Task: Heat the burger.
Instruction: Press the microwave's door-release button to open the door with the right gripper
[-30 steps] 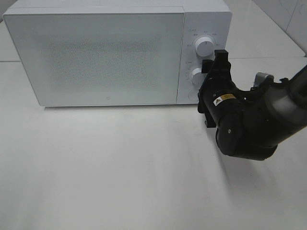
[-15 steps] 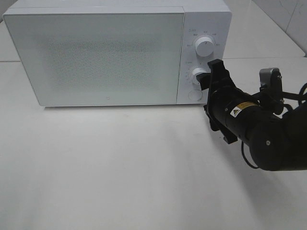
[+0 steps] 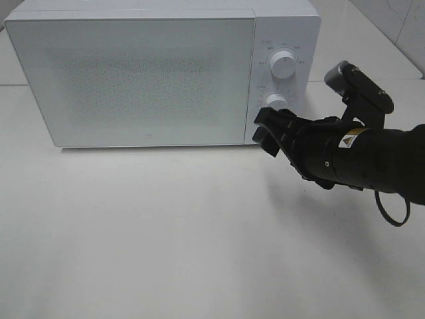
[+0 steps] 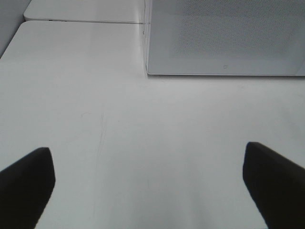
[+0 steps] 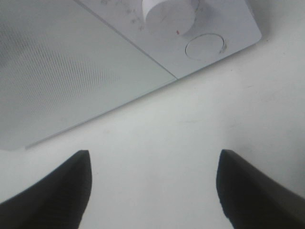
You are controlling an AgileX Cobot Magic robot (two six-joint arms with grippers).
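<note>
The burger is not in view in any frame. The white microwave [image 3: 133,73] stands at the back of the table with its door shut; its frosted door hides the inside. My right gripper [image 3: 267,129] is open and empty. It hovers just in front of the control panel's lower part, below the lower knob [image 3: 274,101]. In the right wrist view the open gripper [image 5: 152,191] faces the lower knob [image 5: 169,12], the round button [image 5: 205,46] and the door [image 5: 57,62]. My left gripper [image 4: 150,181] is open and empty over bare table, short of the microwave [image 4: 224,38].
The upper knob [image 3: 283,65] sits above the lower one on the panel. The white table [image 3: 166,232] stretches in front of the microwave. The right arm's dark body [image 3: 358,159] lies over the table's right side.
My right arm has rolled and swung. Its gripper has left the lower knob and moved down and left, in front of the panel's bottom. The microwave has not changed.
</note>
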